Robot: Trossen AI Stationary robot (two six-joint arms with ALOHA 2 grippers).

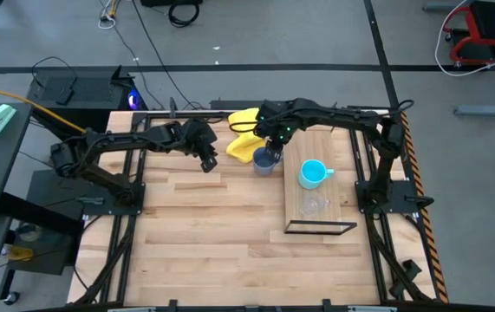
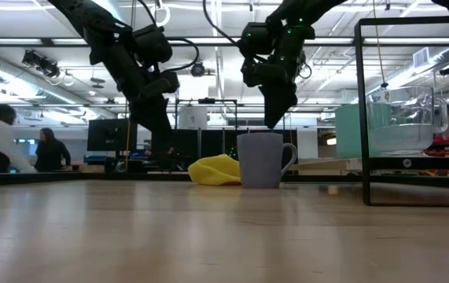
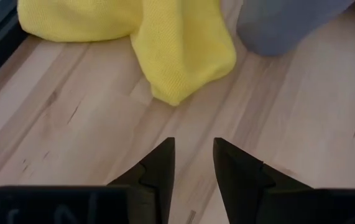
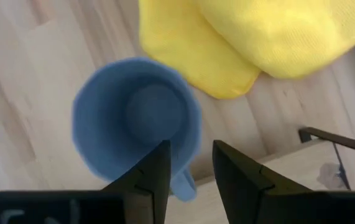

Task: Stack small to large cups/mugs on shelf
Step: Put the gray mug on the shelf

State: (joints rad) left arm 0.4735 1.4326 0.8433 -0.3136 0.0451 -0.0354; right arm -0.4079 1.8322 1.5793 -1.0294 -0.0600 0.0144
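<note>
Grey-blue mug (image 1: pixel 265 161) stands upright on the table (image 1: pixel 204 234), just beside the shelf (image 1: pixel 295 204) and touching or nearly touching the yellow cloth (image 1: pixel 244 130) behind it. From above through the right wrist view its inside (image 4: pixel 146 112) shows only its own bare bottom, and its handle (image 4: pixel 183 185) points toward the shelf side. In the low view the mug (image 2: pixel 262 159) sits with the handle on the picture's right and the cloth (image 2: pixel 215 170) bunched just behind it.

The right gripper (image 1: pixel 272 143) hangs directly over the mug's rim, apart from it; its fingers (image 4: pixel 155 168) stand a narrow gap apart with nothing between them, set above the rim near the handle. In the low view it (image 2: pixel 275 118) hovers just above the mug's mouth.

On the shelf board the cyan mug (image 1: pixel 313 173) stands upright, handle toward the far right edge. The glass cup (image 1: pixel 314 205) stands apart from it, nearer the shelf's black front frame; whether either holds anything cannot be told.

The left gripper (image 1: pixel 208 161) waits over bare table to the left of the grey-blue mug, well clear of it, fingers (image 3: pixel 158 168) slightly parted and holding nothing, with the cloth (image 3: pixel 165 43) and mug (image 3: pixel 283 25) ahead.
</note>
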